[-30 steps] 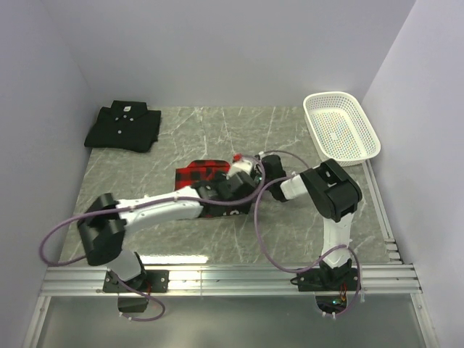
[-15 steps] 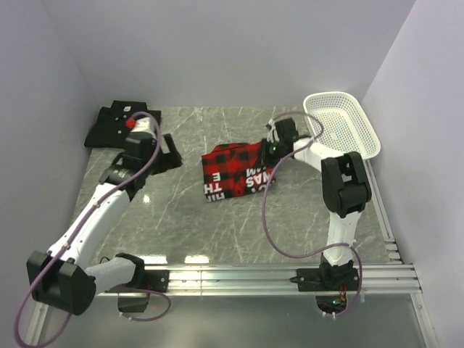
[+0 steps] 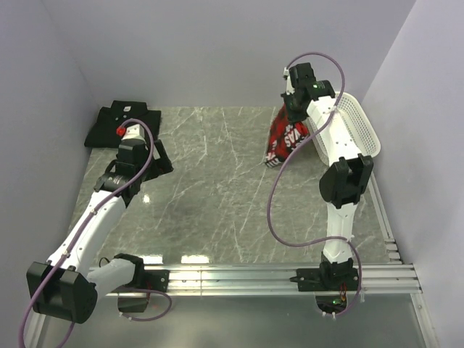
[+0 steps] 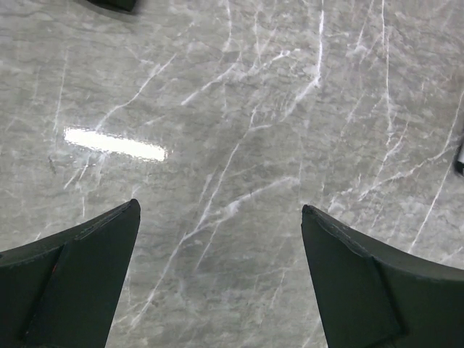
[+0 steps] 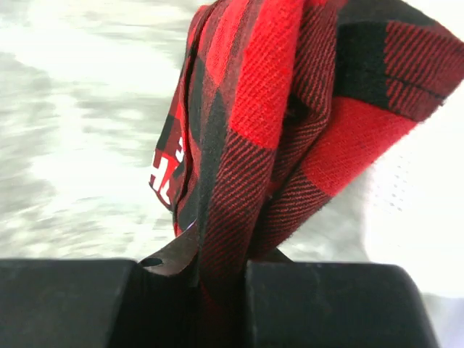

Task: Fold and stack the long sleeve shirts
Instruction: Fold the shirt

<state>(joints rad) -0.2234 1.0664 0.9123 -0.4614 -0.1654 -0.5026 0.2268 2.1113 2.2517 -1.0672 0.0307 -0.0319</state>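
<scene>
Red-and-black plaid shirt [image 3: 281, 138] hangs down, pinched in the right gripper [image 5: 217, 264].

Only writing showing up is some white block letters [image 5: 161, 172] on the red-and-black plaid shirt [image 3: 279, 145]. The shirt is hanging all bunched up, so the letters are getting cut off by folds and nothing's reading as a word.
</scene>
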